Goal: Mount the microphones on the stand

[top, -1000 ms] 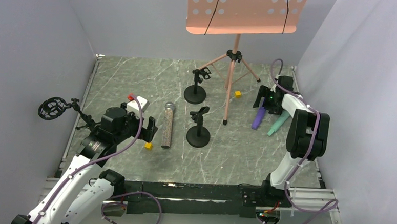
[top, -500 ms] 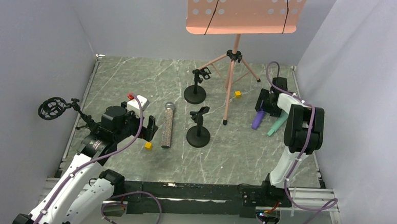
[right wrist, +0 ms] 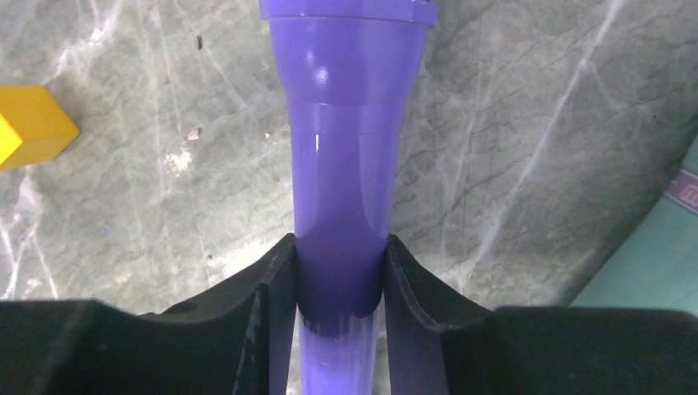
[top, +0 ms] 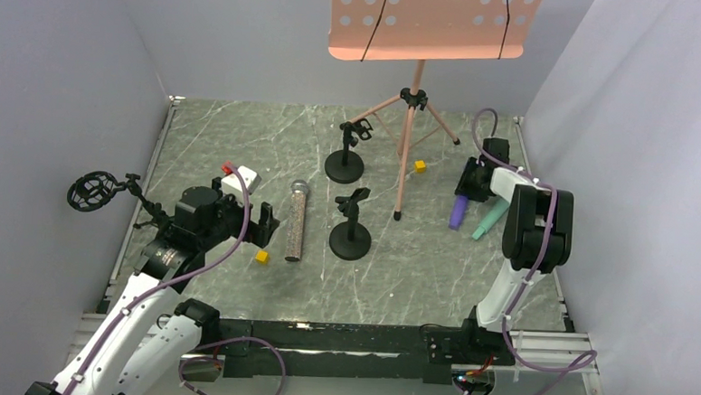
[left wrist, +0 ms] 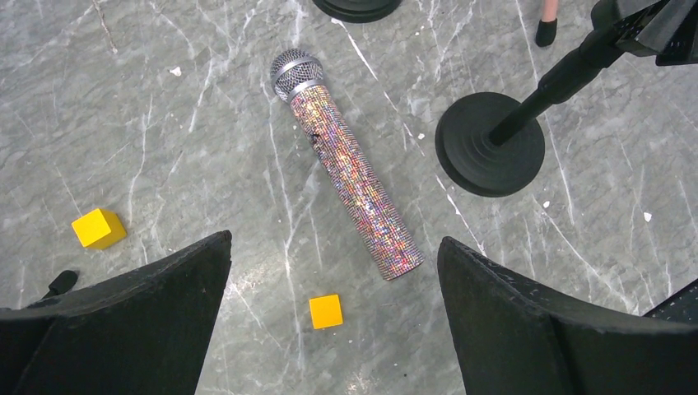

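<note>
The purple microphone (top: 458, 210) lies on the table at the right, and my right gripper (top: 469, 180) is shut on it. In the right wrist view both jaws press its purple shaft (right wrist: 346, 164), with my right gripper (right wrist: 339, 247) around it. Just right of it lies the mint-green microphone (top: 490, 221). Left of centre, the glittery microphone (top: 296, 222) lies flat with its silver head pointing away. My left gripper (top: 262, 225) hovers open beside its tail end (left wrist: 350, 169) and holds nothing (left wrist: 333, 243). Two black stands (top: 351, 229) (top: 344, 156) are upright mid-table.
A pink music stand (top: 412, 119) on a tripod rises at the back centre. Small yellow cubes (top: 261, 257) (top: 419, 166) sit on the table. A white box (top: 241, 181) lies beyond my left gripper, and a black shock mount (top: 92, 190) juts from the table's left edge.
My right gripper has come down over the purple microphone and shut on its shaft. The left arm has barely shifted and stays open.
</note>
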Available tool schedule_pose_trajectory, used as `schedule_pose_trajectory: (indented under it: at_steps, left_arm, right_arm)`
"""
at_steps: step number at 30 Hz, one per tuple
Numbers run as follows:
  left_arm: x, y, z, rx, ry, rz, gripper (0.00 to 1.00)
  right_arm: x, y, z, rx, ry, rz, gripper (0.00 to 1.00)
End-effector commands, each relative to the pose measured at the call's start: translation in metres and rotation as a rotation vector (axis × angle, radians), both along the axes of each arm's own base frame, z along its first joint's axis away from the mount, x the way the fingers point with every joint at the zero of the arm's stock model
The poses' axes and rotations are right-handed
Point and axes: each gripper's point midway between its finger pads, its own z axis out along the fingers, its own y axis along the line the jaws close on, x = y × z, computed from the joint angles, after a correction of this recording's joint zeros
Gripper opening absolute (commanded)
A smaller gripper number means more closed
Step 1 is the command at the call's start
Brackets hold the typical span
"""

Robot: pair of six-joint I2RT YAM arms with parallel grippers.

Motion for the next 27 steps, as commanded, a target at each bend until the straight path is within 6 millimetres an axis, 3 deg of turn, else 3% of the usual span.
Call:
schedule_pose_trajectory:
  at_steps: [1,5,12,14,17,23,27]
  left_arm:
    - [0.004,-0.005,0.014,-0.030,-0.055,-0.025,0.99]
    - [0.003,-0.007,0.017,-0.046,-0.064,-0.037,0.99]
    - [0.002,-0.013,0.030,-0.105,-0.094,-0.054,0.99]
    - [-0.002,-0.024,0.045,-0.176,-0.109,-0.091,0.99]
    - [-0.011,-0.046,0.080,-0.324,-0.128,-0.179,0.99]
    - [-0.028,-0.093,0.155,-0.654,-0.118,-0.430,0.99]
    - [-0.032,-0.122,0.179,-0.828,-0.037,-0.579,0.99]
  right_arm:
    - [0.005,0.006,0.023,0.106,-0.086,0.004,0.23]
    - [0.000,0.010,0.053,0.207,-0.181,0.046,0.15]
    - [-0.020,0.025,0.140,0.244,-0.385,0.209,0.12]
    - [-0.038,0.034,0.171,0.211,-0.463,0.293,0.11]
    - [-0.071,0.053,0.198,0.184,-0.549,0.446,0.09]
    - [-0.141,0.113,0.221,0.256,-0.692,0.912,0.09]
    - [-0.178,0.146,0.238,0.376,-0.755,1.167,0.09]
